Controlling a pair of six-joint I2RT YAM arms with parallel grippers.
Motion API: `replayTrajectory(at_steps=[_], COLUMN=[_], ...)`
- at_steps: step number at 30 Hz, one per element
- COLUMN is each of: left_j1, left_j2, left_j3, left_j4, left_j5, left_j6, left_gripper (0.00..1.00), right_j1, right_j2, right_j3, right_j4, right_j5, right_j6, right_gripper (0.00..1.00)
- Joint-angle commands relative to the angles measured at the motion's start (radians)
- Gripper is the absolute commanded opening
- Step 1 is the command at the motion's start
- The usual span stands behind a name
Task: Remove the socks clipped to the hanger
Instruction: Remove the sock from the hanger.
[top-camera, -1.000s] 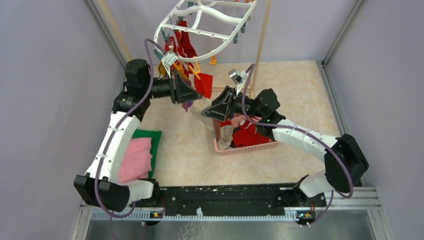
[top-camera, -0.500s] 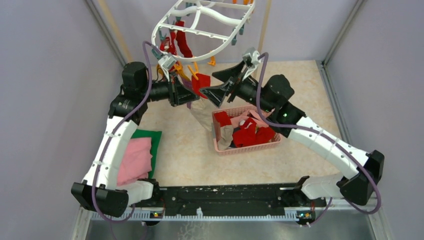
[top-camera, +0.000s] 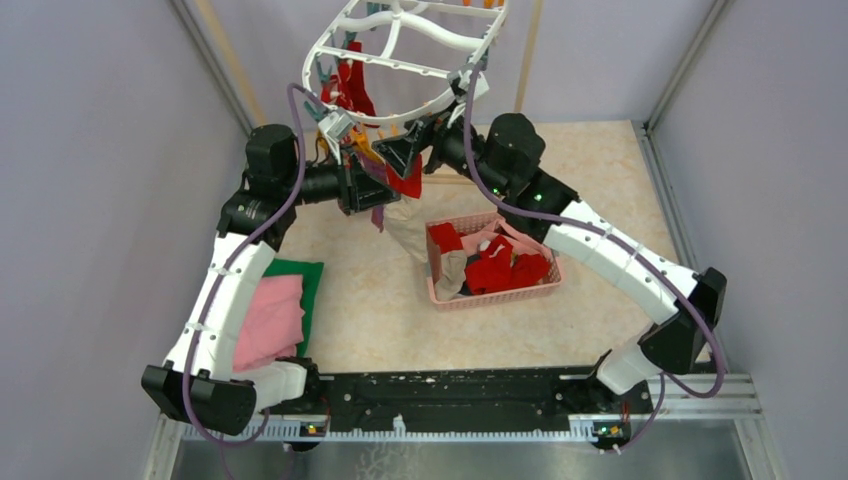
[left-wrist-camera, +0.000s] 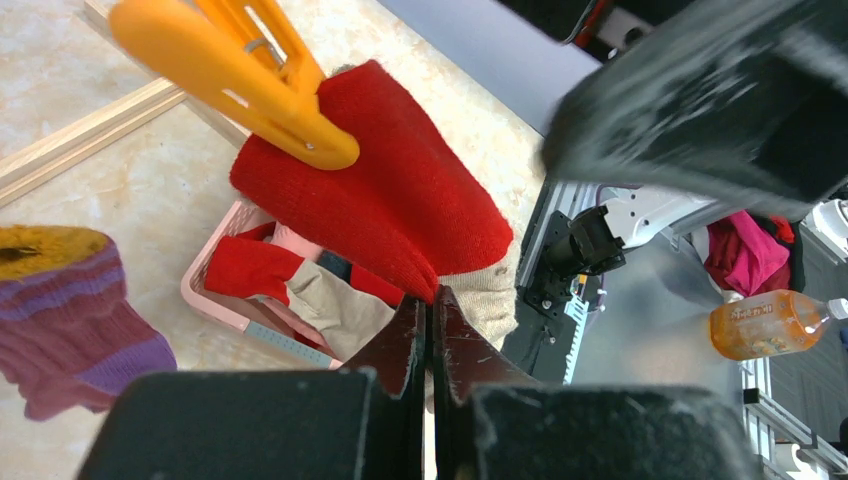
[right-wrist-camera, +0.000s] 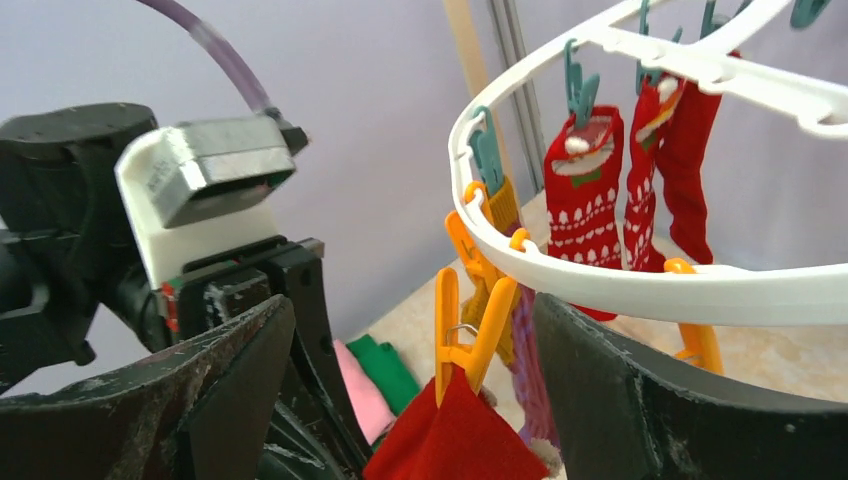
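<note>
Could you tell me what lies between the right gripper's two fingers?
An orange clip holding a red sock, shown in the right wrist view.

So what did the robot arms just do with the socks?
The right gripper rose from beside the left gripper to the hanger, jaws open around the orange clip holding the red sock. The left gripper stayed shut on that sock partway down; basket unmoved.

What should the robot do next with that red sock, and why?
Probably close the right gripper on the orange clip: its open jaws straddle that clip, which bites the red sock, while the left gripper seems to pinch the sock partway down, ready to pull.
</note>
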Motion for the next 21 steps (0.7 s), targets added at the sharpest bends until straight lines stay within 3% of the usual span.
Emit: replayTrajectory(at_steps=[1,15,21], left_j1=[-0.013,-0.034,-0.040], left_j2=[-0.028,-0.023,-0.021], left_j3=[0.018,0.010,0.013], left_j4=[0.012,0.035,0.036], left_j5=[0.010,-0.007,-0.013], left_j6=[0.003,-0.005,0.002], left_gripper=[0.00,0.00,0.00], right_j1=[0.015,0.054,0.056], right_j2=[0.018,0.118,0.127], right_j3=[0.055,0.163,0.152], right_j4=[-0.040,-0.090,-0.038], right_j5=[0.019,0.104,0.146], right_j6=[-0.009,-0.157,-0.153], right_gripper=[0.87,0.71,0.55])
